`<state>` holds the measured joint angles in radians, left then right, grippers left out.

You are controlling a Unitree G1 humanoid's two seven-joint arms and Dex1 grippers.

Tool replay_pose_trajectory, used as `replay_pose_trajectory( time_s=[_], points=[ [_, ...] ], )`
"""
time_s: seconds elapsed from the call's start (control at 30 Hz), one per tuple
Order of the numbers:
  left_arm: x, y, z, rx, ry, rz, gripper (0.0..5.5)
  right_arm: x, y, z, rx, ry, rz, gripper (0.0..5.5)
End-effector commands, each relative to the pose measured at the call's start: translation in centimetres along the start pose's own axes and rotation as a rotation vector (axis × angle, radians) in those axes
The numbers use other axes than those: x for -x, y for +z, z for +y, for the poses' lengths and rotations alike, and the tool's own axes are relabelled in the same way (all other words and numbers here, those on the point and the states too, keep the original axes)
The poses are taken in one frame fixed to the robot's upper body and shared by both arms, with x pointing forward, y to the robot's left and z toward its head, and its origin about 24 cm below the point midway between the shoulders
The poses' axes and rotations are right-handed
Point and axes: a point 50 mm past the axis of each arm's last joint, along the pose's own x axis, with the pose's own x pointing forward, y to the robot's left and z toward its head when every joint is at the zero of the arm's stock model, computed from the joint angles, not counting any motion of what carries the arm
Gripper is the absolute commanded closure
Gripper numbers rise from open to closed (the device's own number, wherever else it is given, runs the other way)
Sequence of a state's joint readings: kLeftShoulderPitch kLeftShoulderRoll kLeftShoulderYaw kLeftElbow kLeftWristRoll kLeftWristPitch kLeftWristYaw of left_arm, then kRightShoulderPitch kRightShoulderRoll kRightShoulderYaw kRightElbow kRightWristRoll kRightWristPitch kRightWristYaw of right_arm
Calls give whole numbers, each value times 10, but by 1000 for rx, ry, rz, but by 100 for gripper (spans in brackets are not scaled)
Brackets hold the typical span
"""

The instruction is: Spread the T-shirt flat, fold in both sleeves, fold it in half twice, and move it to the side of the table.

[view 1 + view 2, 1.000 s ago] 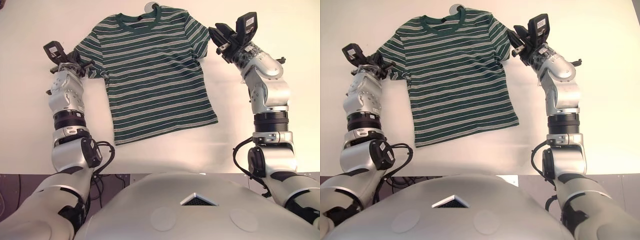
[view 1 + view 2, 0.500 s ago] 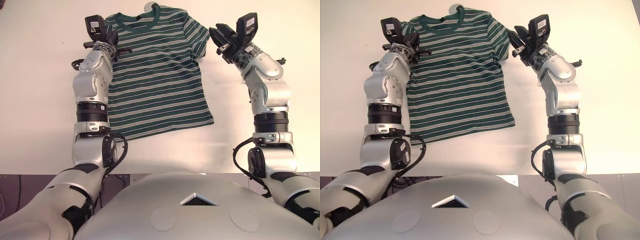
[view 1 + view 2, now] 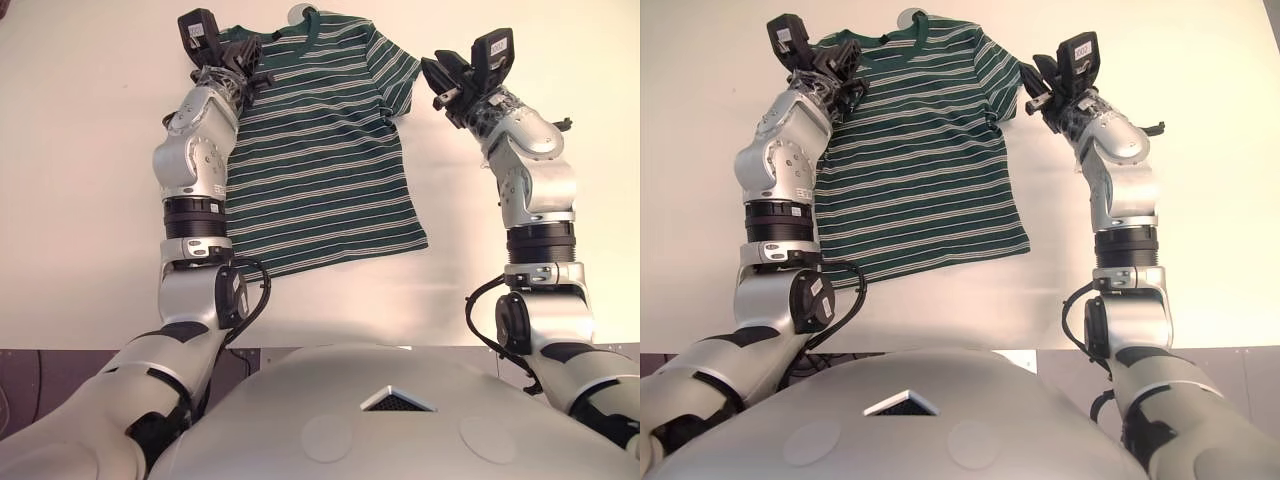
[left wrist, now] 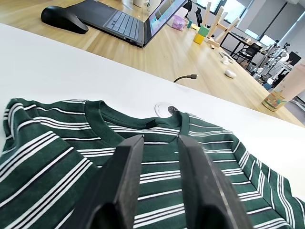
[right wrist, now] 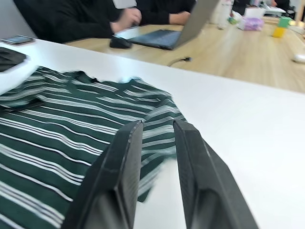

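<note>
**A:** ok so where's the shirt sitting, and any containers around?

**B:** One T-shirt (image 3: 320, 170), dark green with white stripes, lying mostly flat on the white bench (image 3: 80, 200). The left claw (image 4: 159, 139) hangs right over its upper chest, with the collar (image 4: 119, 125) just past the fingertips. The only container I can spot is one tall cup (image 4: 286, 88), way off beyond that claw on a wooden desk (image 4: 157, 57). Can't tell what's in it.

**A:** claws grabbing anything?

**B:** Nope. The left claw's fingers (image 4: 125, 181) sit a narrow gap apart with nothing between them, and you can see the stripes straight through the gap. The right claw (image 5: 158, 125) is the same deal: narrow gap, empty. It's over bare bench just beside the right sleeve (image 3: 395, 75), which lies spread out toward it. The sleeve on the left claw's side looks turned in over the chest, under that claw. The arm hides most of it from the head views, so I'm not fully sure.

**A:** counts?

**B:** Two claws, one shirt. Beyond the left claw there's one round port (image 4: 167, 109) in the bench just behind the collar. Farther off on the desk are one laptop (image 4: 128, 21) and one black mouse (image 4: 64, 19). The hem end of the shirt lies back toward the robot from both claws.
</note>
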<state>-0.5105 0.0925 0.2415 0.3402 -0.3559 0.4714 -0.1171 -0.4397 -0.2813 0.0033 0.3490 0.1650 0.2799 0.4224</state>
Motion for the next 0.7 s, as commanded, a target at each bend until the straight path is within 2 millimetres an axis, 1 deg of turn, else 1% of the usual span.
replay_pose_trajectory(
  time_s=[0.03, 0.1, 0.17, 0.23, 0.3, 0.37, 0.47, 0.67, 0.7],
  points=[
    [11, 11, 23, -50, 95, -79, 426, -21, 3, -5, -66, -76, 59, 433],
    [19, 16, 35, -52, 139, -128, 423, -33, 3, -5, -145, -85, 101, 401],
    [28, 20, 46, -53, 174, -170, 423, -45, -1, -2, -267, -92, 152, 367],
    [35, 20, 55, -75, 201, -182, 423, -52, -2, -4, -368, -124, 188, 343],
    [41, 17, 63, -80, 224, -178, 423, -56, -2, -4, -430, -145, 209, 312],
    [44, 16, 67, -79, 240, -176, 423, -58, -3, -3, -504, -145, 230, 312],
    [43, 16, 67, -84, 241, -176, 423, -59, -7, 0, -573, -153, 262, 312],
    [41, 16, 66, -88, 237, -179, 423, -62, -12, 7, -623, -164, 283, 312],
    [41, 16, 66, -89, 237, -178, 423, -62, -12, 8, -624, -169, 283, 330]
  ],
)
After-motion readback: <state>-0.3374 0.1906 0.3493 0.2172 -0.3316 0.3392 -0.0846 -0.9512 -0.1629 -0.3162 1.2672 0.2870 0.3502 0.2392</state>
